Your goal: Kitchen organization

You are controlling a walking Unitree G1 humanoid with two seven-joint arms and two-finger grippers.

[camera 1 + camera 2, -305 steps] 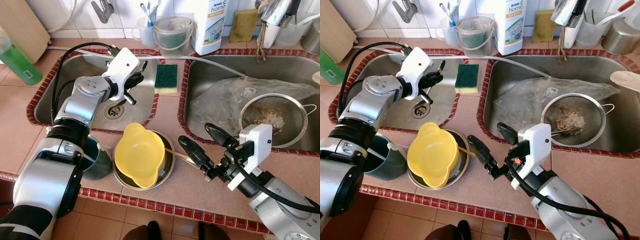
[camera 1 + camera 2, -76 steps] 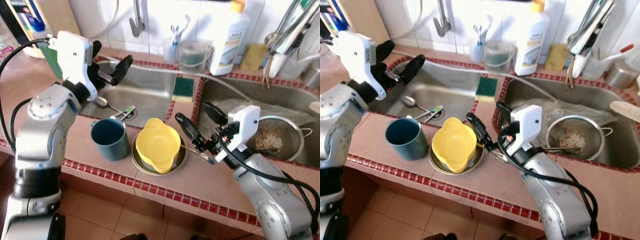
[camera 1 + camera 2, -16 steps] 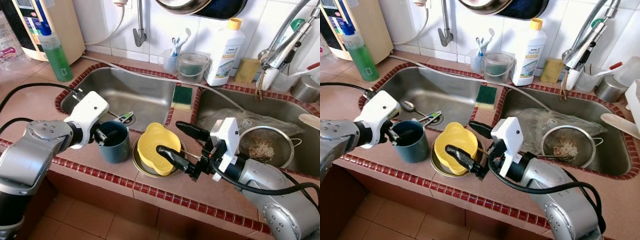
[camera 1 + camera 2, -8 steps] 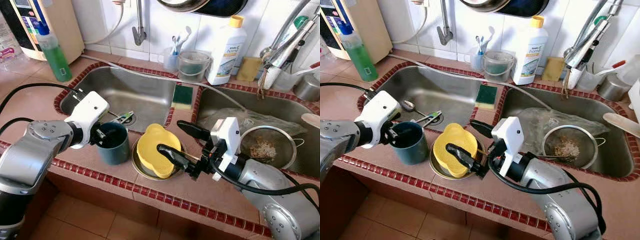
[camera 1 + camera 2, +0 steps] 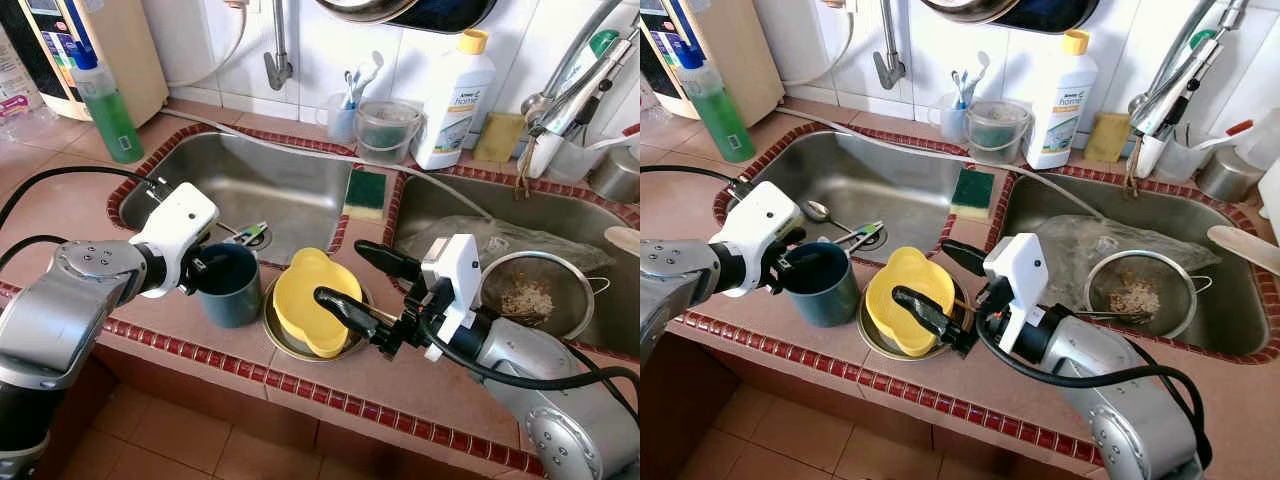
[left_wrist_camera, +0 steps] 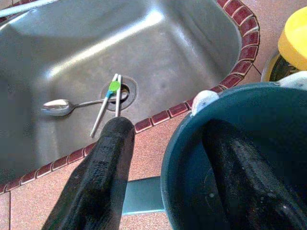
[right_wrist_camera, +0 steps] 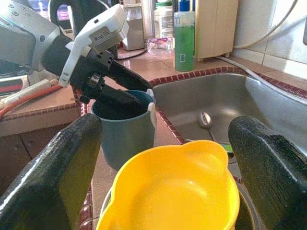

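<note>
Since the previous frames almost nothing has shifted; our left gripper [image 6: 163, 158] stays at the teal cup [image 5: 229, 284] on the tiled counter [image 5: 330, 375], straddling its rim with one finger inside and one outside, not visibly clamped. Our right gripper [image 5: 352, 279] hovers with jaws spread wide around the yellow bowl [image 5: 305, 302], which sits in a metal bowl [image 5: 283, 339] beside the cup. A spoon [image 6: 62, 106] lies in the left sink [image 5: 262, 180]

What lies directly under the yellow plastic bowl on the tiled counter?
The yellow plastic bowl sits tilted inside a round metal dish, whose rim shows around it. A thin metal utensil handle pokes out beside it; the dish's inside is covered.
</note>
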